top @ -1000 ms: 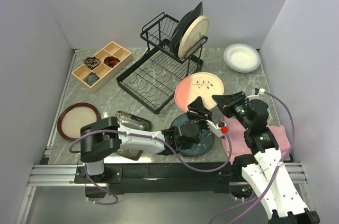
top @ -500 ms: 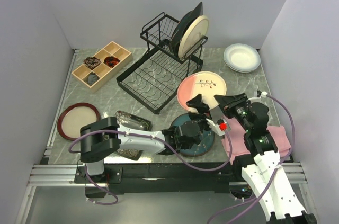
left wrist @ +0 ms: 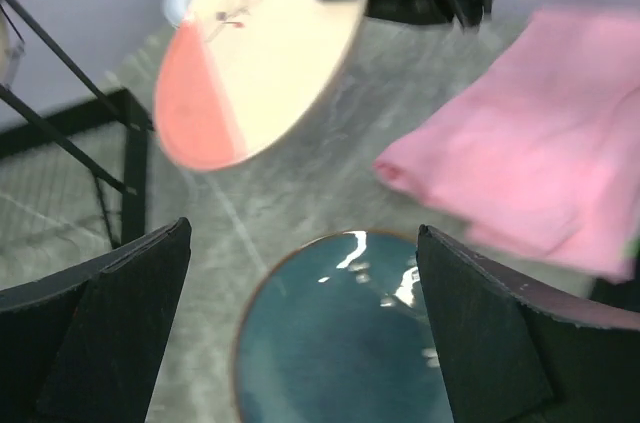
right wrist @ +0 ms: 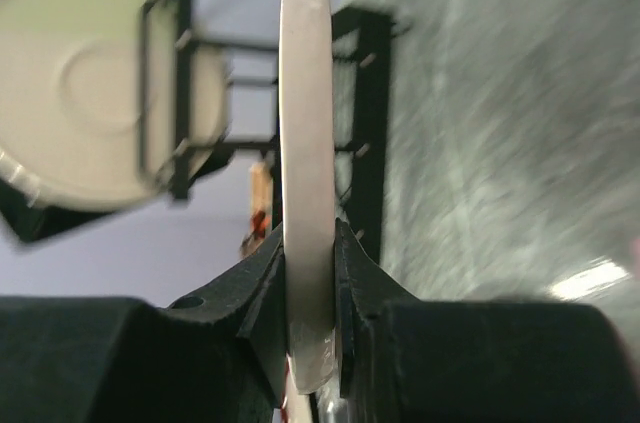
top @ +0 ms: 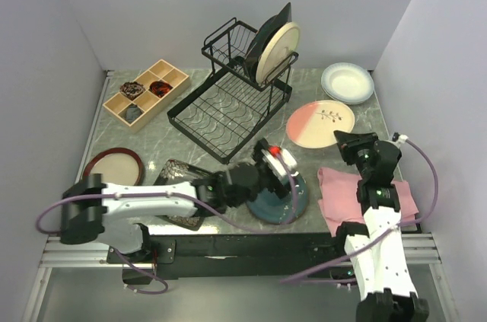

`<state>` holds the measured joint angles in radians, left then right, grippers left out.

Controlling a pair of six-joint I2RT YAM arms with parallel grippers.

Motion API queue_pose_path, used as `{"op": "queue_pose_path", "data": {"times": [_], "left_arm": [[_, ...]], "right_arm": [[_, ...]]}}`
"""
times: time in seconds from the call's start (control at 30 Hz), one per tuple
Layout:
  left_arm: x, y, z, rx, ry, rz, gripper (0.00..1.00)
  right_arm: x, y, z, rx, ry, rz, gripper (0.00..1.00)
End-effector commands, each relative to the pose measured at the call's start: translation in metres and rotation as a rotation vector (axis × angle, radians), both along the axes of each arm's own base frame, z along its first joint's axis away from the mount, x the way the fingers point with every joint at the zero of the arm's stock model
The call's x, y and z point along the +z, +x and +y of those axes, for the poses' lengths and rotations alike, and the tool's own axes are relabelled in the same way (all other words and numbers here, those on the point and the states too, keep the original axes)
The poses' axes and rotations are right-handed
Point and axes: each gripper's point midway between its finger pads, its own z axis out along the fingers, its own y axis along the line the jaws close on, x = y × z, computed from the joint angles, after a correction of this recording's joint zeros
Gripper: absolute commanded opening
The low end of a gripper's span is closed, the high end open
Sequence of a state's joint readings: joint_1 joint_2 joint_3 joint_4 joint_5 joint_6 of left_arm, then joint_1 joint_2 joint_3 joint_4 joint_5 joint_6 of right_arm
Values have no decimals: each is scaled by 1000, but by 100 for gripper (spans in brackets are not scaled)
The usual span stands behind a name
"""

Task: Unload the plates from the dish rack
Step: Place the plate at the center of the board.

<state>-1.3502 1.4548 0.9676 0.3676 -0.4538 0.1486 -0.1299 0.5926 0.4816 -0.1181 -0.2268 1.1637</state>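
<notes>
My right gripper is clamped on the near rim of the pink-and-cream plate. The plate reaches away from the jaws, just off the right side of the dish rack, and looks close to level and clear of the table. My left gripper hangs wide open and empty over the teal plate in front of the rack. I judge it the freer arm for the cream plate and black plate standing on edge in the rack's upper frame.
</notes>
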Motion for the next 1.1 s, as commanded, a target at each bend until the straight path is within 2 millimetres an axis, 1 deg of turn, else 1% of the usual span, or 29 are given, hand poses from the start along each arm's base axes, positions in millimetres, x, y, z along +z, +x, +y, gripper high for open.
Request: {"op": "queue_pose_path", "data": {"times": [0.0,0.03,0.07,0.1,0.13,0.17,0.2,0.23,0.27,0.3,0.33,0.37,0.4,0.43,0.47,0.53,0.57,0.6,0.63,0.7,0.77,0.8,0.87,0.9,0.97,1.03,1.07], "left_arm": [[28,-16,15,-80,-239,295,99],[27,-16,21,-71,-251,309,99],[37,-17,30,-66,-286,318,99],[38,-15,37,-43,-295,318,99],[33,-12,44,-18,-292,319,100],[40,-11,55,6,-317,306,99],[41,-3,66,65,-335,291,99],[31,-1,75,98,-334,289,99],[41,-1,86,112,-376,272,99],[50,-1,92,112,-427,255,99],[41,-3,98,113,-430,253,100],[53,-5,106,103,-475,238,100],[46,-8,109,94,-478,238,100],[52,-8,111,90,-508,227,99],[55,-9,116,91,-526,219,99],[51,-8,118,103,-526,214,100],[49,-7,117,108,-516,215,99],[52,-6,116,110,-518,213,100],[46,-6,114,117,-495,217,99],[45,-4,113,129,-486,214,99],[44,-4,111,123,-485,212,99],[42,-6,110,116,-480,213,99],[43,-7,107,101,-482,218,99],[43,-8,106,95,-480,218,99],[42,-10,104,82,-480,221,99],[42,-10,103,79,-476,217,100],[41,-11,103,74,-476,214,99]], "right_arm": [[27,20,-25,-48,-55,-117,0],[23,23,-33,-78,-70,-102,0],[18,25,-40,-98,-91,-87,0],[10,29,-51,-127,-96,-63,0],[7,31,-57,-150,-105,-52,0],[3,32,-66,-176,-118,-37,0],[-5,36,-72,-191,-116,-9,0],[-9,35,-86,-231,-117,3,0],[-12,35,-93,-254,-115,10,0],[-14,36,-103,-286,-117,11,0],[-18,33,-115,-326,-120,22,0],[-20,32,-123,-354,-126,29,0],[-24,32,-131,-380,-126,39,0],[-27,31,-137,-395,-125,42,0],[-29,29,-148,-431,-120,45,0],[-33,30,-157,-454,-110,43,0],[-34,31,-162,-468,-99,37,0],[-33,34,-167,-483,-101,20,0],[-37,34,-169,-495,-89,21,0],[-37,37,-177,-521,-93,5,0],[-44,37,-186,-570,-93,8,0],[-45,40,-191,-583,-99,-6,0],[-60,43,-194,-595,-81,9,0],[-59,45,-195,-596,-81,-16,0],[-67,48,-201,-617,-75,-12,0],[-79,47,-205,-641,-61,17,2],[-93,46,-208,-655,-52,59,5]]}}
